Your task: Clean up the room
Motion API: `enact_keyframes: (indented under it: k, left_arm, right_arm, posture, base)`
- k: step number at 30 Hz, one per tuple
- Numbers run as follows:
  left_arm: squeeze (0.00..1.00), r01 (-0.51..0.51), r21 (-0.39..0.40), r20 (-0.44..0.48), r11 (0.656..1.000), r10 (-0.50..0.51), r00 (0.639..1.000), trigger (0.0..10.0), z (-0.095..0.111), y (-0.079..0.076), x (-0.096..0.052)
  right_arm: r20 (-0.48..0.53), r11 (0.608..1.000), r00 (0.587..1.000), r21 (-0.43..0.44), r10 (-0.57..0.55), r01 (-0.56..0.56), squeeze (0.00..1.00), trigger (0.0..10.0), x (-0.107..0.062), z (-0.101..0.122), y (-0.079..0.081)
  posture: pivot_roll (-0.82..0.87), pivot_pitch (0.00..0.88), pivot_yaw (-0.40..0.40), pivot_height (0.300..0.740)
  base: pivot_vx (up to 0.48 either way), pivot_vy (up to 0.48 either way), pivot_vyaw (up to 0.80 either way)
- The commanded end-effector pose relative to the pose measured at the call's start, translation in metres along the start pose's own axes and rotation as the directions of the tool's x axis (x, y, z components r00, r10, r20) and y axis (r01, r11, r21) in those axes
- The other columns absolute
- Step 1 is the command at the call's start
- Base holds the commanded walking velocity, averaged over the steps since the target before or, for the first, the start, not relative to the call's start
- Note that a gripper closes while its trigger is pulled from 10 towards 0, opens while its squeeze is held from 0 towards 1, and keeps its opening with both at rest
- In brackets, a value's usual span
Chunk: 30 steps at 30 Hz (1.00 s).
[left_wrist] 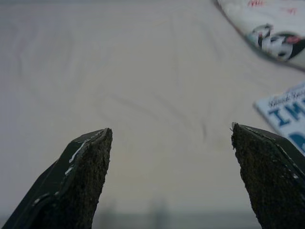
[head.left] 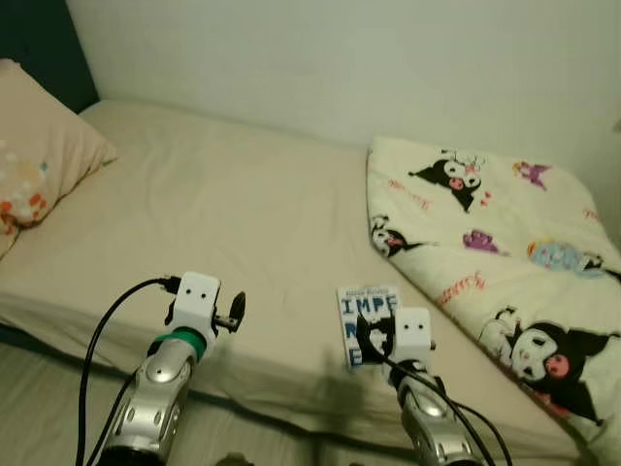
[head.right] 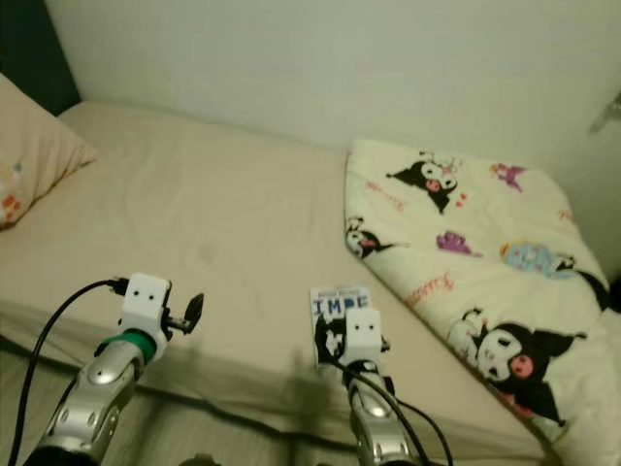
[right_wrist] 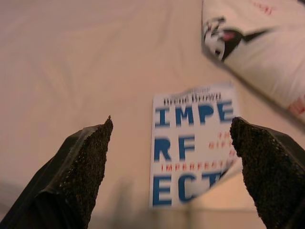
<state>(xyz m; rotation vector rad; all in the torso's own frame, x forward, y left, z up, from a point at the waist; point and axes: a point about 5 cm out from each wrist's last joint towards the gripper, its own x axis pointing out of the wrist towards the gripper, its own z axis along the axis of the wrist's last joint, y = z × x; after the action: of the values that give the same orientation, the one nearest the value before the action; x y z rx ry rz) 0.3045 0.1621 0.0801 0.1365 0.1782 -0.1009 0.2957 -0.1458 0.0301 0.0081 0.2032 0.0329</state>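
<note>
**Both grippers open at bed edge; one book on sheet**

Nearest: two grippers, both at the near edge of the bed. Right gripper (right_wrist: 171, 129) hangs well above the book, fingers spread wide, nothing between them. Left gripper (left_wrist: 169, 136) is well to the left over bare sheet, fingers likewise spread and empty.

Count: one book, one blanket, one pillow.

Book (head.left: 365, 316): lies flat, face up, on the beige bed sheet (head.left: 223, 214) close to the near edge, its right side just beside the blanket's edge. White cover, large blue block letters in three rows, a line of small dark print above, small red print between the rows. Lower right corner looks curled or shaded; cannot tell which.

Farther right: cream blanket (head.left: 485, 243) printed with black cartoon characters, folded, covering the right part of the bed.

Far left: peach pillow (head.left: 39, 155) with small orange marks, against a dark headboard (head.left: 39, 49). Pale wall (head.left: 340, 58) behind.
</note>
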Motion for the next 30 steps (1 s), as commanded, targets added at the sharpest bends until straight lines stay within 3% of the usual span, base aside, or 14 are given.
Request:
enact_keyframes:
  k: [1, 11, 18, 27, 30]
  left_arm:
    - [0.00, 0.007, -0.004, -0.032, 1.000, -0.008, 0.999, 10.0, -0.009, -0.003, -0.002]
    - [0.00, -0.001, -0.007, -0.039, 1.000, 0.001, 0.999, 10.0, -0.012, -0.003, -0.005]
    - [0.00, -0.002, -0.001, -0.047, 1.000, 0.002, 0.999, 10.0, -0.015, -0.003, -0.006]
    - [0.00, -0.014, -0.002, -0.051, 1.000, 0.013, 0.999, 10.0, -0.020, 0.003, -0.012]
    - [0.00, -0.025, 0.035, -0.050, 0.999, 0.026, 0.998, 10.0, -0.030, 0.019, -0.024]
  right_arm:
    - [-0.018, 1.000, 1.000, 0.007, -0.009, 0.009, 0.00, 10.0, -0.003, -0.005, -0.002]
    - [-0.003, 1.000, 1.000, 0.004, -0.005, 0.005, 0.00, 10.0, -0.003, -0.003, -0.002]
    - [0.107, 0.998, 0.994, 0.047, 0.027, -0.032, 0.00, 10.0, 0.002, 0.016, 0.002]
    - [0.140, 0.981, 0.989, 0.194, -0.039, 0.011, 0.00, 10.0, 0.012, 0.034, -0.008]
    - [0.158, 0.971, 0.985, 0.238, -0.062, 0.023, 0.00, 10.0, 0.015, 0.040, -0.012]
  posture:
    - [0.11, 0.000, 0.013, 0.601]
    - [0.11, 0.000, 0.006, 0.586]
    - [0.11, 0.000, 0.006, 0.586]
    - [0.11, 0.000, 0.003, 0.572]
    - [0.11, 0.000, 0.002, 0.567]
  base:
    - [0.000, 0.000, 0.00]
    - [0.000, 0.000, 0.00]
    - [0.000, 0.000, 0.00]
    - [0.000, 0.000, 0.00]
    - [0.000, 0.000, 0.00]
